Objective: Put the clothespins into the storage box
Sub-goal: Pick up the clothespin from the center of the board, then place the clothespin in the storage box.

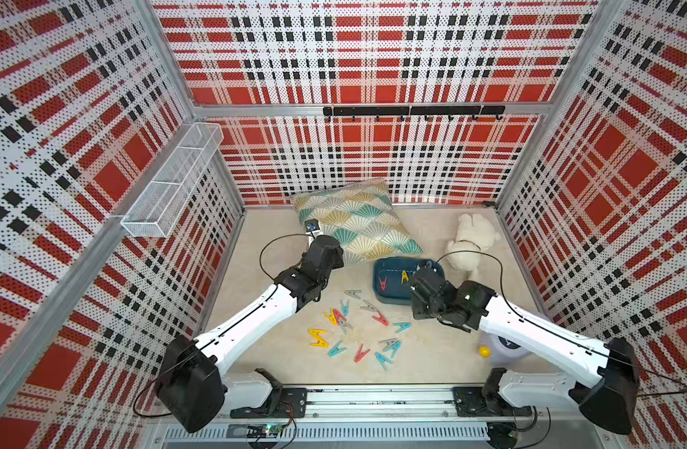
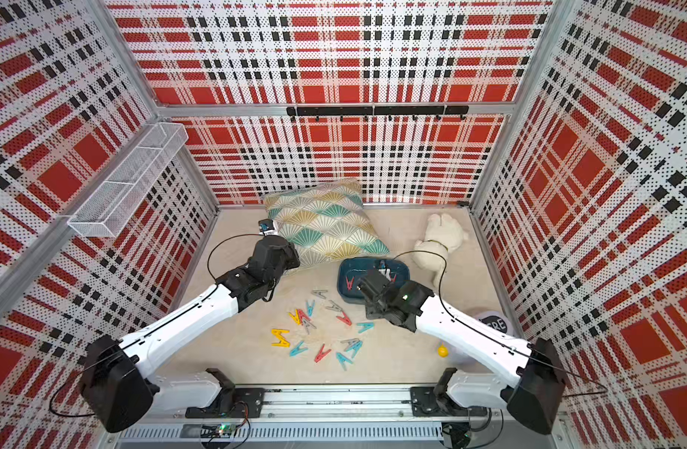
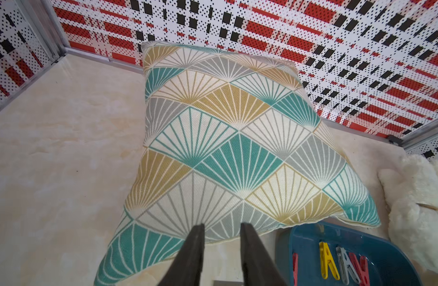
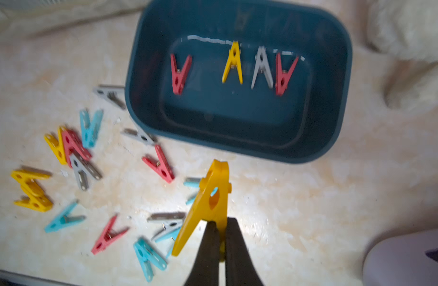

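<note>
The dark teal storage box [image 4: 138, 74] sits on the beige floor and holds a yellow, a grey and two red clothespins [image 4: 234, 63]. Both top views show it beside the pillow [image 1: 388, 297] [image 2: 343, 289]. Several loose clothespins [image 1: 380, 318] [image 4: 159, 166] in red, yellow, teal and grey lie scattered in front of it. My right gripper [image 4: 220, 222] is shut on one leg of a yellow clothespin [image 4: 210, 195], held above the floor just short of the box's near wall. My left gripper [image 3: 222, 226] hangs over the pillow's near edge, its jaws apart with nothing between them.
A fan-patterned pillow [image 1: 357, 221] lies at the back, and a white plush toy [image 1: 470, 241] is right of the box. A small yellow ball [image 1: 484, 352] and a pale rounded object [image 1: 509, 346] lie under the right arm. A white wire basket [image 1: 170, 186] hangs on the left wall.
</note>
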Robot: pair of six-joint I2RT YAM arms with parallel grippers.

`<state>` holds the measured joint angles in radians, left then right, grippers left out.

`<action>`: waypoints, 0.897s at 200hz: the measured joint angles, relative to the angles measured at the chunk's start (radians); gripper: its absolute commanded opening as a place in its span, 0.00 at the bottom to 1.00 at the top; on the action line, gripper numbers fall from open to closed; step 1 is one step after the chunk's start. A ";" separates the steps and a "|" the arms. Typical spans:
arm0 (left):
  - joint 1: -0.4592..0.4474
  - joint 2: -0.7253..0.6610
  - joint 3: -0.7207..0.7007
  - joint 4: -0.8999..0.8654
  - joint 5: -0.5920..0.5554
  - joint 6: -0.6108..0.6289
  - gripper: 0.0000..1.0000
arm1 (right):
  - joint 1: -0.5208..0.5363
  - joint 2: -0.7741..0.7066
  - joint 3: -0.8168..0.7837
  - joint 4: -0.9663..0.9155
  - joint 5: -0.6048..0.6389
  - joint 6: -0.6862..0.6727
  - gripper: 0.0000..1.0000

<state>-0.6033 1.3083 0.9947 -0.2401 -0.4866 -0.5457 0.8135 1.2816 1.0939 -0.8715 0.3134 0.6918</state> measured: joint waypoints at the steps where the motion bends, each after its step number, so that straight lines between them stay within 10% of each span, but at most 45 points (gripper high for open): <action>1: 0.000 0.001 0.000 0.000 0.000 0.000 0.31 | -0.002 0.003 0.003 0.002 0.000 -0.002 0.04; 70: -0.014 0.008 0.007 -0.001 -0.005 0.001 0.31 | -0.138 0.459 0.198 0.208 -0.098 -0.235 0.04; 179: -0.014 -0.007 0.007 -0.024 -0.029 0.001 0.31 | -0.197 0.650 0.196 0.328 -0.163 -0.280 0.04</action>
<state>-0.6170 1.3010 1.0016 -0.2638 -0.5156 -0.5446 0.6167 1.9312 1.2900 -0.5438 0.1509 0.4114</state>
